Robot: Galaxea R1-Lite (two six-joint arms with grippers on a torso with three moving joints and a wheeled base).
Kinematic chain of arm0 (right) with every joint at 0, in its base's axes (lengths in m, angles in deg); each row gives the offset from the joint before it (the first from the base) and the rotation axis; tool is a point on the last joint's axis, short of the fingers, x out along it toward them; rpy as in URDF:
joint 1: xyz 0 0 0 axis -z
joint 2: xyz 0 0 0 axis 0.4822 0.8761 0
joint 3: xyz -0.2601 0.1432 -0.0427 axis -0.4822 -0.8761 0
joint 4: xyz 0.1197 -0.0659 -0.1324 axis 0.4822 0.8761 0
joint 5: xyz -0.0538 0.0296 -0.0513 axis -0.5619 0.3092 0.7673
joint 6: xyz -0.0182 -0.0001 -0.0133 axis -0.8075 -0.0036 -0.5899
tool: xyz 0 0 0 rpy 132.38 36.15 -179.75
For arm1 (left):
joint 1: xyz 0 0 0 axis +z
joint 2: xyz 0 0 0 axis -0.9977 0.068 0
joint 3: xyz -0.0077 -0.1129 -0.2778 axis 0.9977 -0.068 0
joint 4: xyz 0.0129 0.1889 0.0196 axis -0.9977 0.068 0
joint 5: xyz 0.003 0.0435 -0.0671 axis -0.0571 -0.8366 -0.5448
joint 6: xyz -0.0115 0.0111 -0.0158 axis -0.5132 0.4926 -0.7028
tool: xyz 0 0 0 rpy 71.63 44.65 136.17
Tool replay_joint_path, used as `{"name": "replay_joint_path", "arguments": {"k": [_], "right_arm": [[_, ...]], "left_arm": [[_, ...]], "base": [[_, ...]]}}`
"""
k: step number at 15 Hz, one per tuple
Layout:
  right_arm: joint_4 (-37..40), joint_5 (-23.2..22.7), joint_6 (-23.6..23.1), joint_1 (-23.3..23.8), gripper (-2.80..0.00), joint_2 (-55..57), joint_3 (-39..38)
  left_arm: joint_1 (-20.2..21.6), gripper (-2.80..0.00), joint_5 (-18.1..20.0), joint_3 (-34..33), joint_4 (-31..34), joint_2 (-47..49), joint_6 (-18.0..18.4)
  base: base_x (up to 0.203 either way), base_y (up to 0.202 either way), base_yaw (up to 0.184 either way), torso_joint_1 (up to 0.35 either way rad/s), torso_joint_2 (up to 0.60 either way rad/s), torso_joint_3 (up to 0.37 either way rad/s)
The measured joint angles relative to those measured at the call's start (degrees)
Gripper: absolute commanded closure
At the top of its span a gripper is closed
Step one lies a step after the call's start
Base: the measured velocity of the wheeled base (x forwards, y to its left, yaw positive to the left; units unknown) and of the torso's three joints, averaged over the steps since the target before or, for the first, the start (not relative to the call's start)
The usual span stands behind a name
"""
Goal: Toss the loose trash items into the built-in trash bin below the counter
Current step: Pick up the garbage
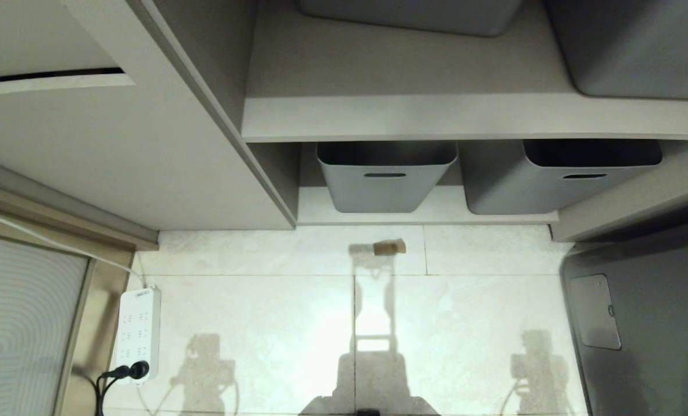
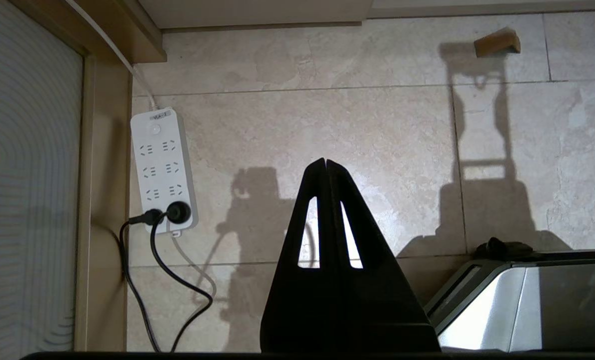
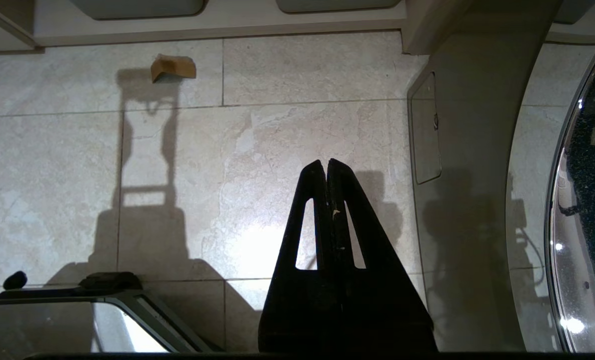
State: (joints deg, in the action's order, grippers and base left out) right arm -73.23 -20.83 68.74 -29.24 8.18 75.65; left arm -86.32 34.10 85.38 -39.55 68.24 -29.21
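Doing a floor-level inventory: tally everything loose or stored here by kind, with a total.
Grey plastic tubs: 4
Tan folded cardboard piece on the floor: 1
White power strip: 1
Total: 6

Upper grey tubs [image 1: 407, 14] cut off by frame edge; arms unseen from head

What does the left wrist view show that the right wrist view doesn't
Only the left wrist view shows the white power strip on the floor with a black plug in it, and the shut left gripper. Only the right wrist view shows the grey appliance panel with its small hatch, a round glass door edge, and the shut right gripper. Both show the small folded tan cardboard piece lying on the pale tiled floor.
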Motion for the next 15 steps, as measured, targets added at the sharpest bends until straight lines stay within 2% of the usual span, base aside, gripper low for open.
{"name": "replay_joint_path", "arguments": {"k": [3,6,7,10,13,15], "right_arm": [[0.0,-0.2,-0.6,0.0,0.00,0.0,0.0],[0.0,-0.3,-1.0,0.0,0.00,0.0,0.0],[0.0,-0.2,-0.5,0.0,0.00,0.0,0.0],[0.1,-0.5,-1.6,0.0,0.00,0.0,0.0],[0.4,-2.3,-7.5,0.0,0.00,0.0,0.0],[0.4,-2.1,-5.2,0.0,0.00,0.0,0.0]], "left_arm": [[0.0,0.00,-0.6,-0.1,-0.4,-0.4,-2.3],[0.1,0.00,2.1,-0.1,-0.7,-0.4,4.6],[0.1,0.00,2.3,-0.1,-0.9,-0.5,5.1],[0.2,0.00,0.4,-0.1,-0.5,-0.5,0.9],[0.3,0.00,0.9,-0.1,-0.4,-0.5,1.7],[0.3,0.00,0.8,-0.1,-0.4,-0.5,1.7]], "base": [[0.000,0.000,0.000,0.000,0.00,0.000],[0.000,0.000,0.000,0.000,0.00,0.000],[0.000,0.000,0.000,0.000,0.00,0.000],[0.000,0.000,0.000,0.000,0.00,0.000],[0.000,0.000,0.000,0.000,0.00,0.000],[0.000,0.000,0.000,0.000,0.00,0.000]]}}
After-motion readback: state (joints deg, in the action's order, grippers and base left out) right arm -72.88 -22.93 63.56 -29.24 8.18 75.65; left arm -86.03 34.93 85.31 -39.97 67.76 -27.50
